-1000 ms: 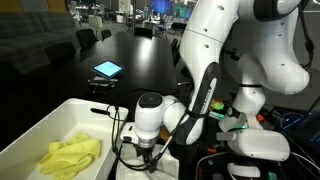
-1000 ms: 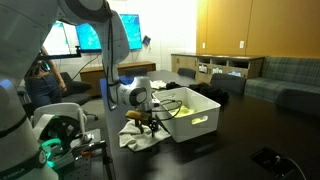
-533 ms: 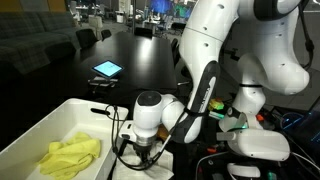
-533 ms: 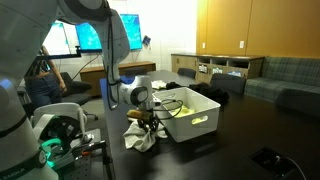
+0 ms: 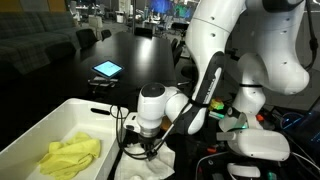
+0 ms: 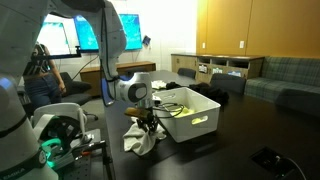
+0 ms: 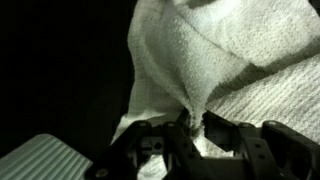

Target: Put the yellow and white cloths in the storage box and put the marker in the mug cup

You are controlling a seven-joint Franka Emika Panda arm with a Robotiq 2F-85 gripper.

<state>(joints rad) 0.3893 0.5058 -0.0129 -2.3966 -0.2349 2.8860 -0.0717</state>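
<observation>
**Robotiq gripper (image 6: 146, 122) clamps soft white terry cloth (image 6: 140, 141) beside large white plastic storage box (image 6: 196, 126)**

The white Franka arm (image 5: 205, 80) folds down steeply from its base. Its forearm slopes toward the edge of the dark table (image 5: 130, 55), and the wrist is turned so the gripper points straight down, just outside the box's near wall. In the wrist view the two black fingers (image 7: 150, 142) meet around a ridge of the white terry cloth (image 7: 220, 60). A fold of fabric is pinched between them, and the rest spreads away over the dark surface. The jaws are closed on the cloth.

In an exterior view the white terry cloth hangs from the fingertips in a drawn-up peak, with its lower folds on the table right against the storage box. The pale lemon-yellow cloth (image 5: 70, 155) lies crumpled on the floor of the storage box (image 5: 75, 103), toward one end.

A second ago the jaws stood wide open above the fabric, and the cloth lay as a flatter heap. Since then they have shut. The wrist sits slightly higher, and the cloth is gathered upward beneath it. The yellow cloth and the box have not moved.
</observation>
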